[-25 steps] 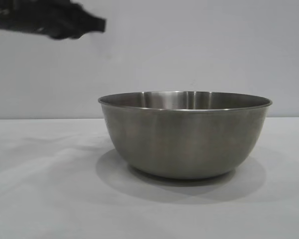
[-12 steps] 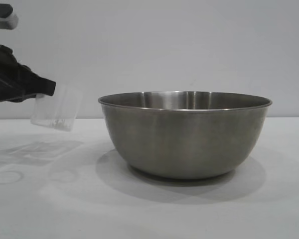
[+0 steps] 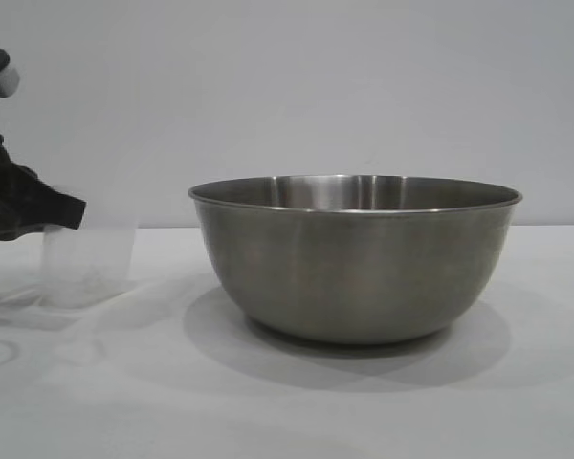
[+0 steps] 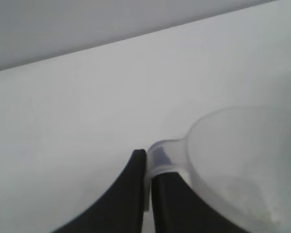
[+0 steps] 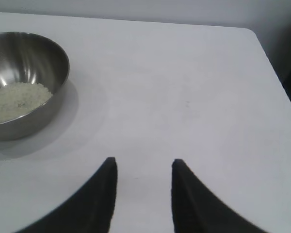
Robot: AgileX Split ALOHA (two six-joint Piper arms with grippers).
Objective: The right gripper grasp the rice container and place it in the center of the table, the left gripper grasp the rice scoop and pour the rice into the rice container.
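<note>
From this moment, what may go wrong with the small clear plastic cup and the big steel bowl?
1. The left gripper pinches only the loop handle of the small translucent plastic cup, which seems to stand on the white-clothed table. If the fingers drag while letting go, the light cup may tip.
2. The cup stands near the large round steel bowl holding white rice; a sideways retreat might knock it against the bowl.

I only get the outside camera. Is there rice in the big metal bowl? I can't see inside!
Observer: Yes, the right wrist view shows the rice piled inside the rice container.
Operator: Is the little cup empty?
Observer: The left wrist view looks into the rice scoop: nearly empty, with the left hand pinching its handle.
Operator: Where's the other hand?
Observer: The right hand is open, holding nothing, over bare table off to one side of the rice container.
</note>
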